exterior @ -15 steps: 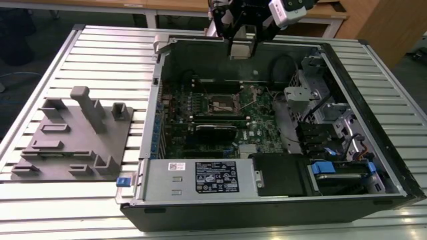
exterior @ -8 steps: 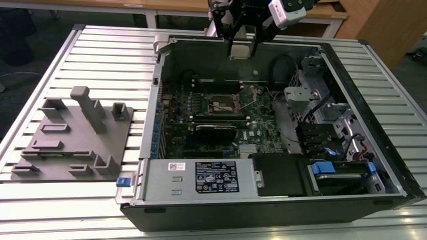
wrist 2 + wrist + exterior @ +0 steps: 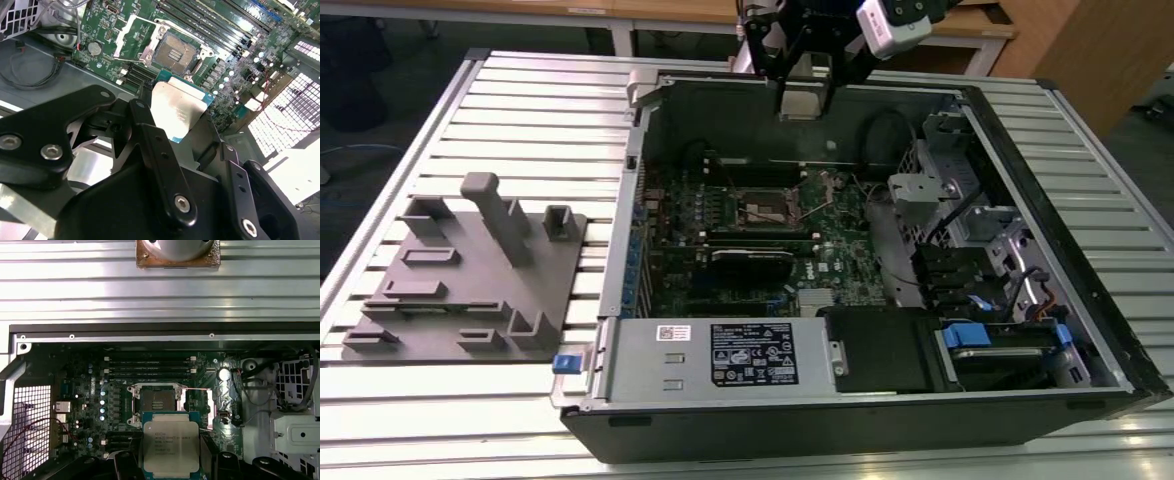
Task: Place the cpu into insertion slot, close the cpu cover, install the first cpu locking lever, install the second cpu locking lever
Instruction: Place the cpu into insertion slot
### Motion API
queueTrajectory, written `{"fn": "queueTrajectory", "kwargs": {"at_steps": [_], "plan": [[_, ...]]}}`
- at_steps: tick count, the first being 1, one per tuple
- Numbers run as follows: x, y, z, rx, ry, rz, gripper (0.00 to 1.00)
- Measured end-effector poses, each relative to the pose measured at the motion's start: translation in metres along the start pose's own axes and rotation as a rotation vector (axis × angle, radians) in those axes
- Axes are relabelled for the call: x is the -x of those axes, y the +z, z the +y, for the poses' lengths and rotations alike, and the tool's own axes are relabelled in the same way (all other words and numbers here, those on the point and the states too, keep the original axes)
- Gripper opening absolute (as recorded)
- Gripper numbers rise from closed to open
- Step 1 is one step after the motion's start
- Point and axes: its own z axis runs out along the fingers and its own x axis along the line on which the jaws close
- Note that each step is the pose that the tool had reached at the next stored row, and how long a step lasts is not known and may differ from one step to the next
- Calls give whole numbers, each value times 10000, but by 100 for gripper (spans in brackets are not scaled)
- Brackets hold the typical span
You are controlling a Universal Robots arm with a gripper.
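Gripper (image 3: 803,100) hangs above the open case (image 3: 624,260), clamped on the cpu (image 3: 171,447) (metal top toward both wrist views), held in the air well apart from the bare slot (image 3: 156,402) on the board (image 3: 841,250) below, whose cover (image 3: 125,37) stands swung open.

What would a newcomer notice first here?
The silver chip clamped in the gripper stands out, held above the green board, with the empty socket close by in both wrist views. In the exterior view, a big open computer case lies on a slatted table, with a grey fixture block on that view's left.
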Motion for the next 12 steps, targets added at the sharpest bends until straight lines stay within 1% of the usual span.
{"fn": "queueTrajectory", "kwargs": {"at_steps": [7,12], "plan": [[0,2,0,-1,0,0,54],[0,20,-2,-2,0,0,54]]}}
